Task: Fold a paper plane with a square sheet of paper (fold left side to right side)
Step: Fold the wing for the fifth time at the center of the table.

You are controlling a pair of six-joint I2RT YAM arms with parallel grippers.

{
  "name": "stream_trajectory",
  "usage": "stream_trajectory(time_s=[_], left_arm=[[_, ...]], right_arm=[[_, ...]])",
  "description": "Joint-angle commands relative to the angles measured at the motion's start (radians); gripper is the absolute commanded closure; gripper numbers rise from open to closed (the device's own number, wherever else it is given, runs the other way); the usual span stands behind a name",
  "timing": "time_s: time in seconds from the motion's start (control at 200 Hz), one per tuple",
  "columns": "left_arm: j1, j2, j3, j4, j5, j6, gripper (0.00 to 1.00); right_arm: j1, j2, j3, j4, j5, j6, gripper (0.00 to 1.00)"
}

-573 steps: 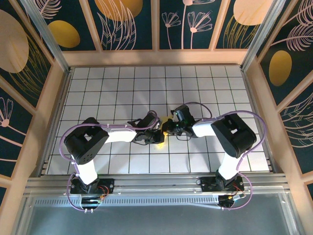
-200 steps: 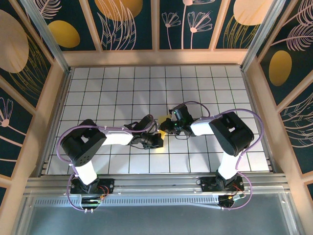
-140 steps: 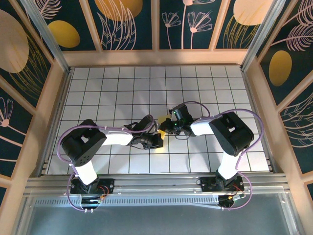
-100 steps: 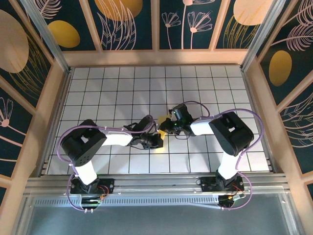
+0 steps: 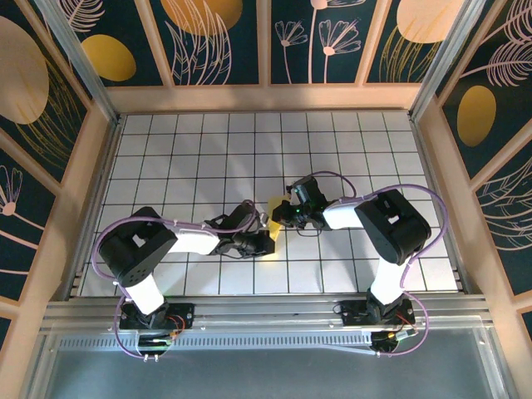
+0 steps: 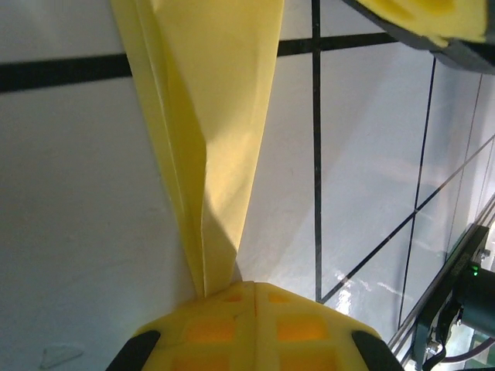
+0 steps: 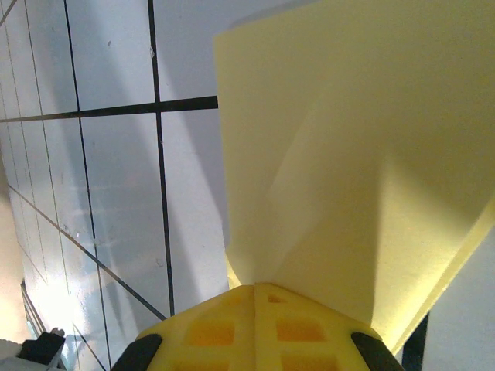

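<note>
The yellow sheet of paper (image 5: 272, 223) lies folded on the white grid table between my two grippers. In the left wrist view it is a narrow creased wedge (image 6: 216, 116) whose point ends at the tip of my left gripper (image 6: 255, 287). That gripper's jaws are shut, and the point meets the left finger rather than the seam. My left gripper (image 5: 267, 241) sits at the paper's near end. My right gripper (image 5: 281, 218) is at the far end, shut, with its tips (image 7: 255, 287) down on a wide creased flap (image 7: 348, 154).
The white tiled table (image 5: 191, 158) with black grid lines stretches out around the paper. Wooden walls with dark patterned panels (image 5: 465, 208) close it in on three sides. A metal rail (image 5: 266, 312) runs along the near edge, by the arm bases.
My left arm has stretched out, its gripper staying at the paper's near end. The right gripper has edged slightly away from me. Both stay shut.
</note>
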Motion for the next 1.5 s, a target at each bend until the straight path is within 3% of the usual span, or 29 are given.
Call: stream_trajectory(time_s=[0.0,0.11,0.415,0.901,1.491], left_arm=[[-0.028,-0.026,-0.072,-0.077,0.028,-0.043,0.96],[-0.028,-0.068,-0.104,-0.029,0.044,-0.072,0.97],[0.039,-0.205,0.011,-0.138,0.037,-0.005,0.98],[0.073,0.065,0.17,-0.135,0.114,0.113,0.98],[0.072,0.141,0.168,-0.149,0.056,0.136,0.98]], right_arm=[[0.015,0.073,-0.023,-0.151,0.075,-0.035,1.0],[0.014,0.074,-0.021,-0.152,0.072,-0.036,1.0],[0.019,0.08,-0.027,-0.144,0.068,-0.027,1.0],[0.027,0.091,-0.018,-0.149,0.065,-0.024,1.0],[0.029,0.089,-0.013,-0.172,0.077,-0.034,1.0]])
